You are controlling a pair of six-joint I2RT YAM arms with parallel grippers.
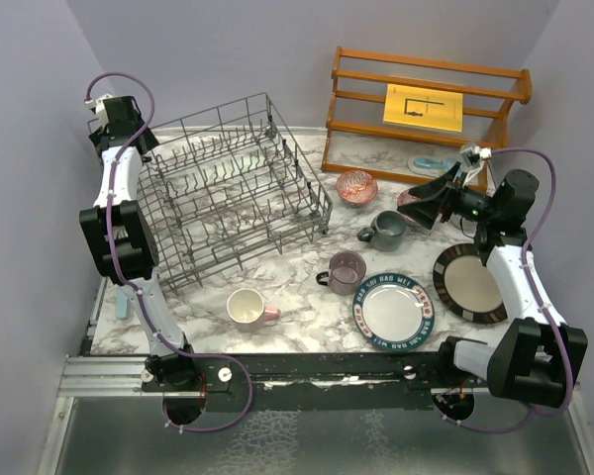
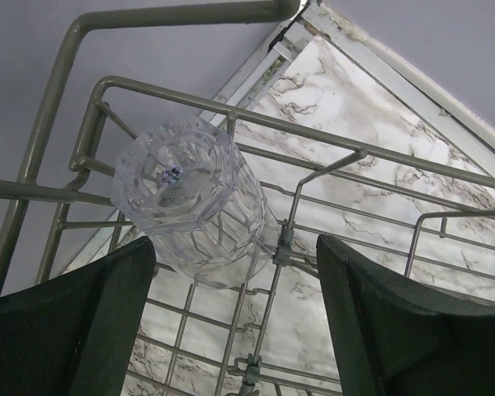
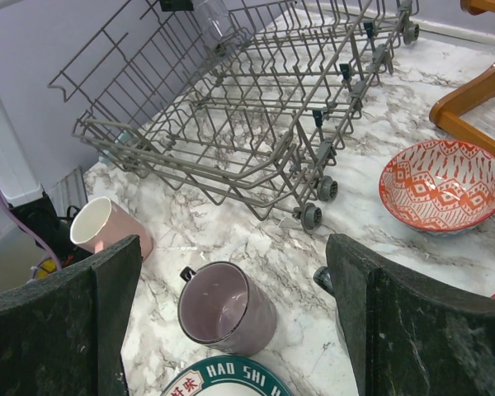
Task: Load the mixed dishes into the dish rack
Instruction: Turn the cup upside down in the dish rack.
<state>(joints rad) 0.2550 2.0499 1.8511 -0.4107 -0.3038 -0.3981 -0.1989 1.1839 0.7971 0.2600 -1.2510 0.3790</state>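
Plain lilac walls (image 1: pixel 228 40) enclose a white marbled worktop (image 1: pixel 297 269). At the far right stands an orange-brown wooden shelf (image 1: pixel 426 65) holding a yellow card (image 1: pixel 424 107).

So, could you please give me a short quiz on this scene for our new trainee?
1. True or false: the clear glass is inside the dish rack.
2. Which is nearest the wooden shelf: A red-patterned bowl, B pink mug, C mauve mug?
3. How many plates lie outside the rack?
Key: 1 true; 2 A; 3 two.
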